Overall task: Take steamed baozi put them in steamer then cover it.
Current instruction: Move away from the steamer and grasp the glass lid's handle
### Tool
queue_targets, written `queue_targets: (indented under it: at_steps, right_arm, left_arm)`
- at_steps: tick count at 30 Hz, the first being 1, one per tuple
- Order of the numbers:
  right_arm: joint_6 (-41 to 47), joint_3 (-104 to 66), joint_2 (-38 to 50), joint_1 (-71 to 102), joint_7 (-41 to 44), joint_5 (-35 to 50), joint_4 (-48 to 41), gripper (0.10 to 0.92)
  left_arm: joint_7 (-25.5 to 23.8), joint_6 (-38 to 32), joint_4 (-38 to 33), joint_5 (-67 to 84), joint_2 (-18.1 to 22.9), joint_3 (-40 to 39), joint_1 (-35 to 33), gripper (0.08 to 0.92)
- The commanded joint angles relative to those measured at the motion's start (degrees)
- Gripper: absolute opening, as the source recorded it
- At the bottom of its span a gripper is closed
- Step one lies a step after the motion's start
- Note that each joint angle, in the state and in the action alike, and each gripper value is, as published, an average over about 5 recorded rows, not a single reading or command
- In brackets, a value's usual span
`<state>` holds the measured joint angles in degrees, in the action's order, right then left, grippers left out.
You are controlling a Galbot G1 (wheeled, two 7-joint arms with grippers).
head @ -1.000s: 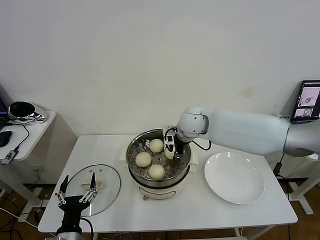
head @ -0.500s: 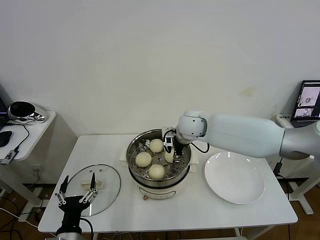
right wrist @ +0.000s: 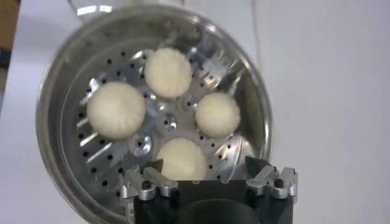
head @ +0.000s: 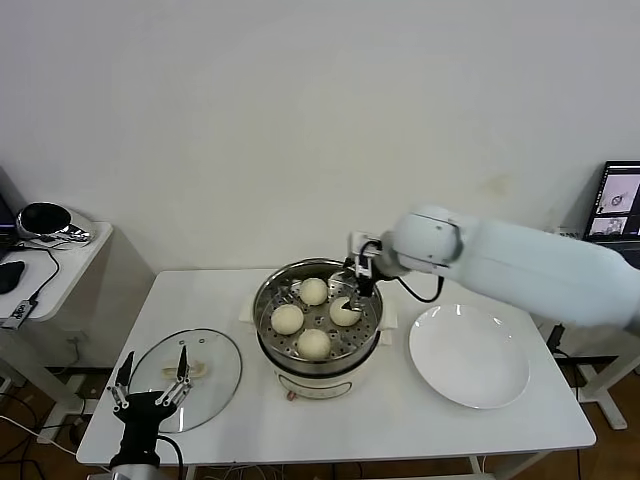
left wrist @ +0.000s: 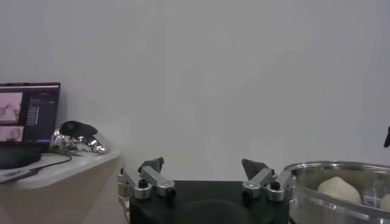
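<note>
The steamer (head: pixel 290 368) stands mid-table with four baozi on its perforated tray: one at the back (head: pixel 313 291), one at the left (head: pixel 287 319), one at the front (head: pixel 313 343) and one at the right (head: pixel 344 311). My right gripper (head: pixel 358 285) is open and empty, just above the pot's right rim. In the right wrist view the gripper (right wrist: pixel 205 165) hangs open over the steamer (right wrist: pixel 61 97), above the nearest baozi (right wrist: pixel 181 159). My left gripper (head: pixel 150 395) is open and empty at the table's front left, by the glass lid (head: pixel 215 385).
The glass lid, with its cream handle (head: pixel 188 370), lies flat on the table left of the steamer. A bare white plate (head: pixel 468 355) lies to its right. A side table (head: pixel 60 262) with a shiny object stands far left. The steamer's wall (left wrist: pixel 317 195) shows in the left wrist view.
My right gripper has let go of the fourth baozi on the tray's right side and has risen up. The left arm has not moved.
</note>
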<state>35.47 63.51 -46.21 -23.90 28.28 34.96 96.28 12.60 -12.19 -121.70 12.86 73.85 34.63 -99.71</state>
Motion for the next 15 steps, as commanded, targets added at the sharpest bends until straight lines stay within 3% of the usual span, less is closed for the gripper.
queue_targets:
  at_steps: [1, 7, 15]
  right_arm:
    - [-23.9, -42.4, 18.3, 47.2, -25.7, -4.0, 11.3, 0.823]
    - [-35.7, -81.7, 5.4, 83.7, -24.3, -17.5, 10.5, 0.823]
    - [-44.7, -107.8, -18.2, 103.1, -17.6, -25.2, 10.2, 0.823]
  left_arm:
    - [0.9, 1.4, 1.1, -0.9, -0.1, 0.1, 0.0, 0.823]
    - [2.5, 6.7, 1.4, -5.7, 0.1, 0.2, -0.5, 0.823]
    - [3.2, 11.8, 6.5, -29.5, -0.8, 2.6, -1.0, 0.823]
